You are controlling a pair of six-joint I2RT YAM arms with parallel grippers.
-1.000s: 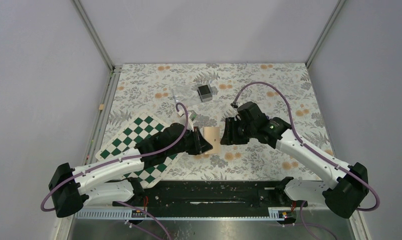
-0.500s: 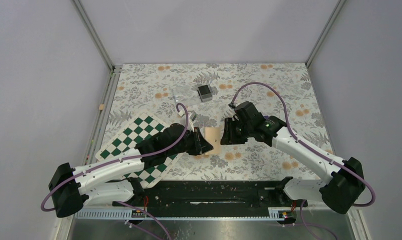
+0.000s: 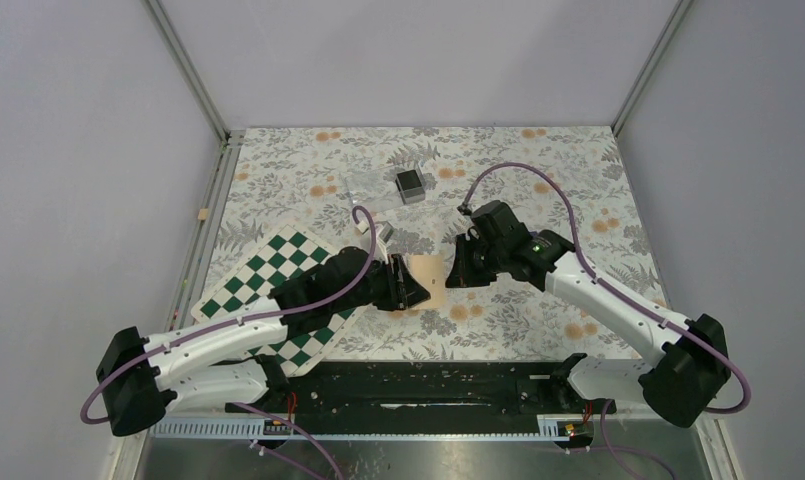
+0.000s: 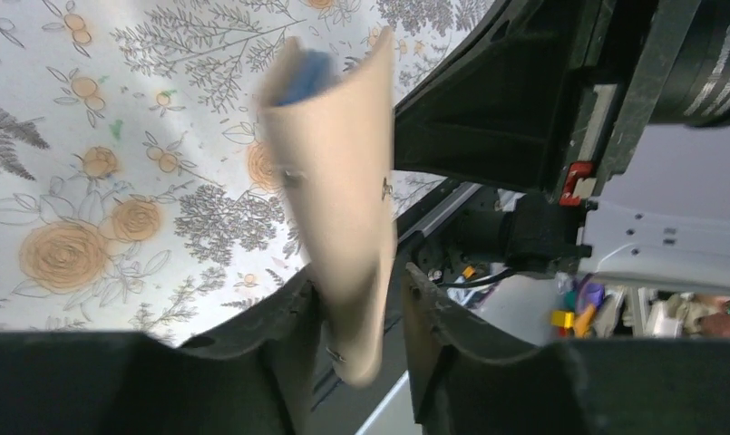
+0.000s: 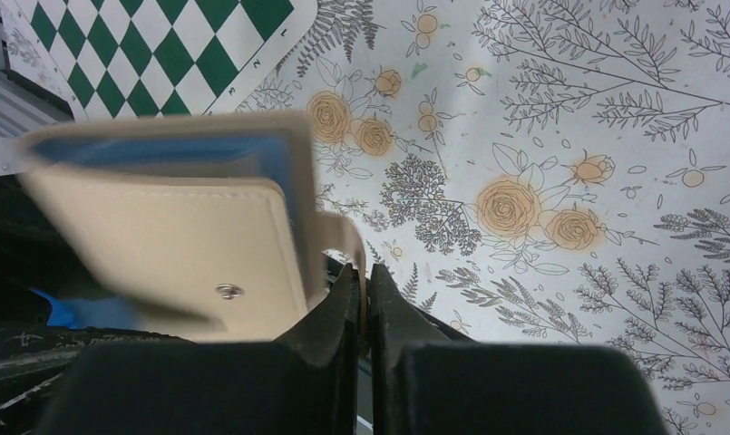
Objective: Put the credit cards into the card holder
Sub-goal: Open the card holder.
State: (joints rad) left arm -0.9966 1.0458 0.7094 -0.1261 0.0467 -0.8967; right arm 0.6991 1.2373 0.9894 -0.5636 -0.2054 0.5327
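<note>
Looking at the left end effector (image 4: 361, 299) first: its fingers were spread loosely around the lower edge of the card holder (image 4: 338, 181), which rose straight out from between them, long axis pointing away from the wrist. The blue lining peeked out at the far end, so it was gaping a bit.

The right end effector (image 5: 361, 281) was basically pinched shut on the tan flap at the holder's edge, with the rest of the holder spreading off to its left. So the holder hung between the two, off the table (image 3: 538, 180), each arm about equally close.

No credit card was in either grip, and I couldn't spot one in the wrist views. My guess is one side has to let go to fetch one.

Farther out past both sat a small dark block (image 3: 410, 185); can't tell what it was. The chequered board (image 3: 268, 280) lay under the left arm.
</note>
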